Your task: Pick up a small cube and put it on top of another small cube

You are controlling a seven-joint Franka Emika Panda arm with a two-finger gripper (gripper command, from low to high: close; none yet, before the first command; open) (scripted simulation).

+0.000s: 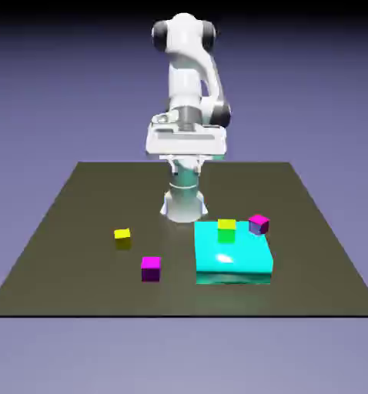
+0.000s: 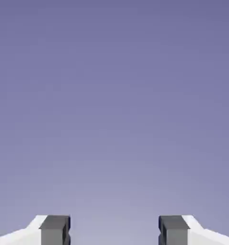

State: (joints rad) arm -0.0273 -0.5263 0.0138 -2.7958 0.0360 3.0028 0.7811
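The gripper [image 2: 114,230] is open wide and holds nothing. In the hand view only the plain blue-violet backdrop shows between its two grey fingertips [image 2: 54,229]. The arm [image 1: 185,92] is up high at the far side of the table [image 1: 64,231]. The magenta cube [image 1: 150,268] sits near the front, left of the cyan block [image 1: 233,265]. The green cube [image 1: 227,229] sits at the block's far edge. Another magenta cube [image 1: 258,224] is by the block's far right corner. A yellow cube [image 1: 122,237] sits further left.

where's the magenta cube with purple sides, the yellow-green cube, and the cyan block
magenta cube [image 1: 150,264], exterior view, top face
yellow-green cube [image 1: 226,225], exterior view, top face
cyan block [image 1: 232,255], exterior view, bare top surface
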